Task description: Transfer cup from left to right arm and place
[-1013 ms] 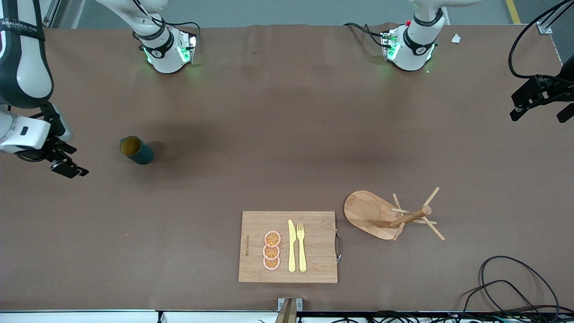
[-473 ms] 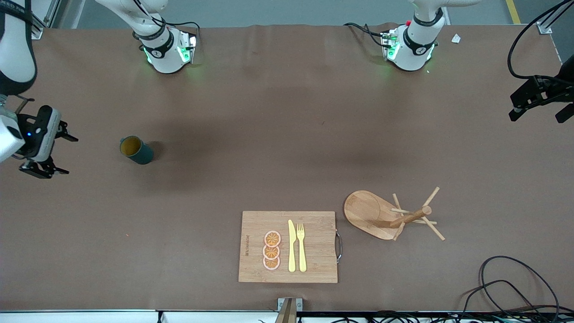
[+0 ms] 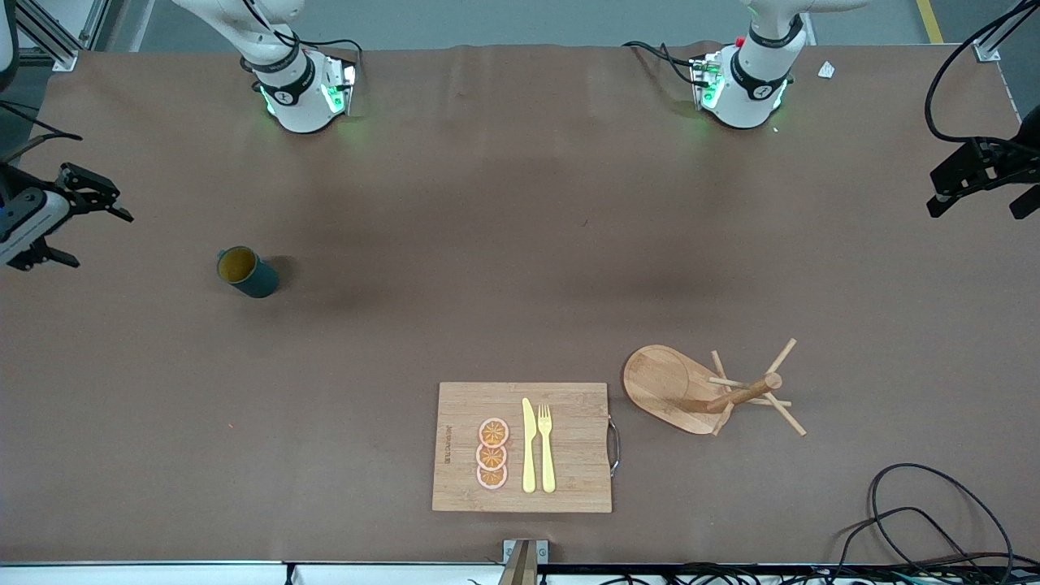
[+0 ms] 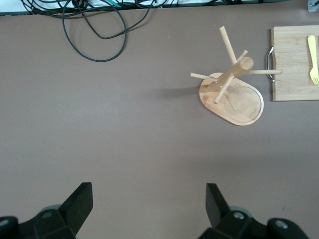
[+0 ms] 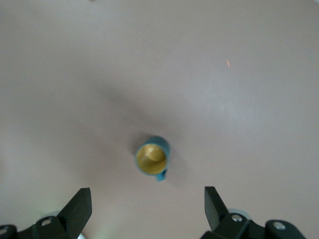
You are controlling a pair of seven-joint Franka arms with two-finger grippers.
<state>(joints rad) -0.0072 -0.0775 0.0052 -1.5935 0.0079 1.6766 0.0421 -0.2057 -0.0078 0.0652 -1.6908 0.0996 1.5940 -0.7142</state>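
— Where is the cup (image 3: 247, 272) found?
— It is seen standing upright on the table (image 3: 487, 244), toward the right arm's end, well apart from everything else. Its yellowish-brown inside is shown in the right wrist view (image 5: 153, 159), with the handle sticking out from the teal wall.

— Is it held by anything?
— No. The right gripper (image 3: 50, 228) is placed up in the air over the table's edge at the right arm's end, clear of the cup. Its fingers (image 5: 78, 205) are spread wide, with nothing between them.

— And the left gripper (image 3: 981, 183)?
— It is kept waiting over the table's edge at the left arm's end. Its fingers (image 4: 81, 201) are likewise spread apart and nothing is pinched by them.

— What else is laid out on the table?
— A wooden cutting board (image 3: 522, 447) is set near the front camera, nearer than the cup. Three orange slices (image 3: 492, 453) are stacked in a row on it, and a yellow knife (image 3: 529, 445) and a yellow fork (image 3: 546, 447) are laid side by side just beside them. A wooden peg rack (image 3: 708, 390) on an oval base is stood beside the board, toward the left arm's end; it is also seen in the left wrist view (image 4: 230, 89). Black cables (image 3: 926, 520) are coiled at the table's corner nearest the camera, at the left arm's end.
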